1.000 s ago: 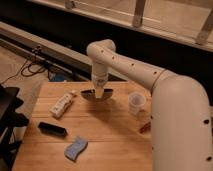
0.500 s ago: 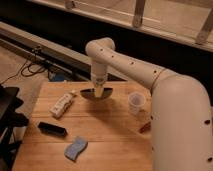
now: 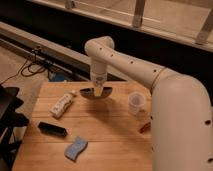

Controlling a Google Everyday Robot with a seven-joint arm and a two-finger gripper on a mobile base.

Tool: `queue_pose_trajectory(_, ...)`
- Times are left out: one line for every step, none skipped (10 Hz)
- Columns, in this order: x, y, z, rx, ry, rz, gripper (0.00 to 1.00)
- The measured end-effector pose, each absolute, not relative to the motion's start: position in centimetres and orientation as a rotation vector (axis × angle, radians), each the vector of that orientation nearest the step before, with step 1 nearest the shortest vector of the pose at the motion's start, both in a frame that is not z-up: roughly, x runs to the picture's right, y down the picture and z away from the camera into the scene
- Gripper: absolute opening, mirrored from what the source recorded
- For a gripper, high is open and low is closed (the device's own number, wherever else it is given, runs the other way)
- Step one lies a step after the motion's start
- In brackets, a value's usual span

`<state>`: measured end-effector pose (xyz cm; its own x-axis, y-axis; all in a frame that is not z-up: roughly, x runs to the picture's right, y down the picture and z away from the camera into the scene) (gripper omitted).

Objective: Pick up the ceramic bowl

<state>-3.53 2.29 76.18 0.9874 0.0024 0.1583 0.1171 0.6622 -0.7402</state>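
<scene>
The ceramic bowl [image 3: 89,93] is dark, round and shallow, and hangs above the far middle of the wooden table [image 3: 107,137]. My gripper [image 3: 99,89] points straight down from the white arm and reaches into the bowl at its middle, holding it. The bowl's middle part is hidden behind the gripper. The bowl hangs well above the table, held in my gripper.
A translucent plastic cup [image 3: 136,103] stands right of the bowl. A white bottle [image 3: 62,104] lies to its left. A black oblong object [image 3: 52,129] and a blue sponge [image 3: 75,148] lie nearer the front left. A small red item [image 3: 145,127] lies by my arm. A black chair [image 3: 7,117] stands at the left.
The gripper stays at the bowl in the same spot. Nothing else on the table has moved.
</scene>
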Motion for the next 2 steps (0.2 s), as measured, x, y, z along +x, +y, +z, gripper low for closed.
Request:
queue_pose_trajectory(-3.58,2.18,76.09,-0.844,-0.15,-0.067,0.02)
queue_pose_trajectory(-3.6,2.07,76.02,-0.843,-0.149,-0.069,0.02)
